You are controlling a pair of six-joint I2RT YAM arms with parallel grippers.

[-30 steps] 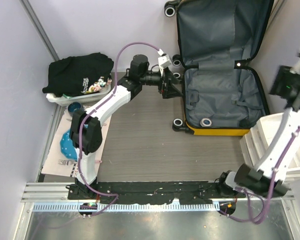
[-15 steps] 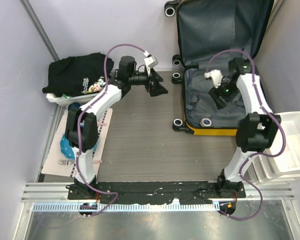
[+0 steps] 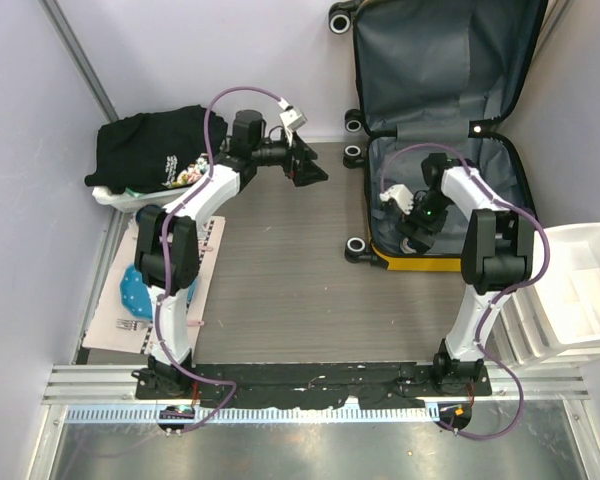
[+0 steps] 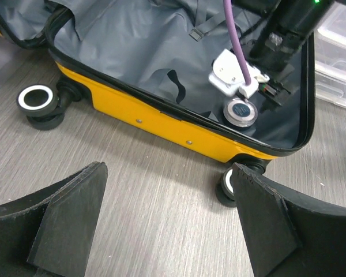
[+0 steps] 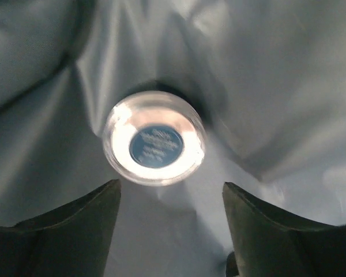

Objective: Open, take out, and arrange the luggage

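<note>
The yellow luggage [image 3: 435, 264] lies open at the back right, its lid leaning on the wall and its grey lining [image 5: 277, 86] bare. A small round clear jar with a blue label [image 5: 154, 139] rests in the near corner of the lower half, also visible in the left wrist view as the jar [image 4: 240, 111]. My right gripper [image 5: 170, 213] hangs open just above the jar, which sits a little ahead of the fingertips and apart from them. From above, the right gripper [image 3: 415, 235] covers the jar. My left gripper [image 3: 310, 170] is open and empty over the floor left of the luggage [image 4: 155, 118].
A black garment [image 3: 160, 145] is heaped on a white basket at the left wall. A blue item [image 3: 135, 290] and cutlery lie on a mat at the left. White drawer bins [image 3: 580, 290] stand at the right. The luggage's black wheels [image 4: 37, 101] stick out toward the left gripper.
My right arm has swung from over the drawer bins into the luggage and come down over the jar. My left gripper has drawn back leftward from the luggage's side.
</note>
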